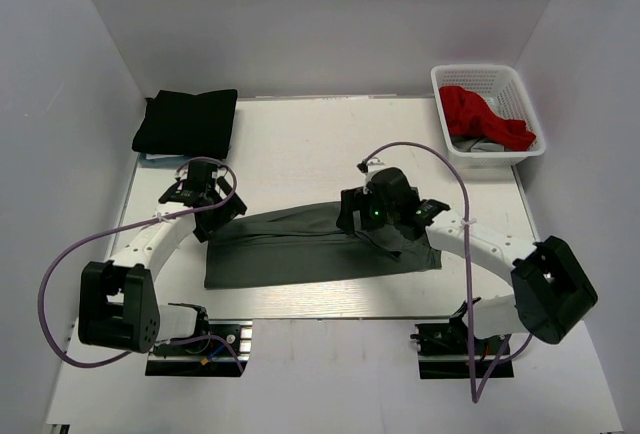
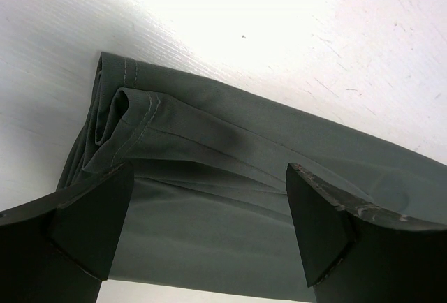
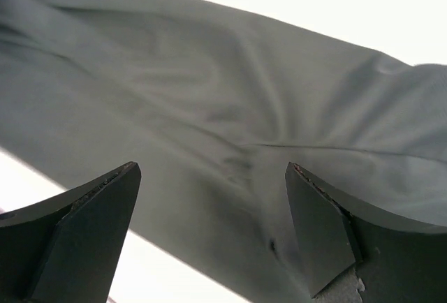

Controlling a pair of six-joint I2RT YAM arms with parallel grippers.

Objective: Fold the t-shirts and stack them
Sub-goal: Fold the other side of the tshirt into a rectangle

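The dark grey t-shirt [image 1: 300,249] lies flat at the middle of the tabletop [image 1: 300,144], folded into a long narrow band. Its long axis runs left to right, with the right end a little farther from the arm bases than the left. The cloth is smooth and matte. Soft creases run along the band, and a shallow pucker shows in the right wrist view. At the left end a turned-over hem [image 2: 129,107] shows two parallel rows of stitching and is rolled slightly back on itself.

The left hand [image 2: 209,167] is over the left end of the band, released, with its dark wedge-shaped fingers [image 2: 91,219] spread wide and cloth showing between them. The right hand [image 3: 212,166] is over the right part of the band, likewise released. Whether either hand touches the cloth cannot be told.

The black t-shirt [image 1: 187,119] sits at the far left corner — a thick, squared, folded block, well apart from the grey band. The red t-shirt [image 1: 485,114] is bunched, unfolded, inside a white mesh basket [image 1: 500,82] at the far right corner, on top of a piece of grey cloth [image 1: 478,144].

The tabletop is white, with fine scratches visible in the left wrist view.
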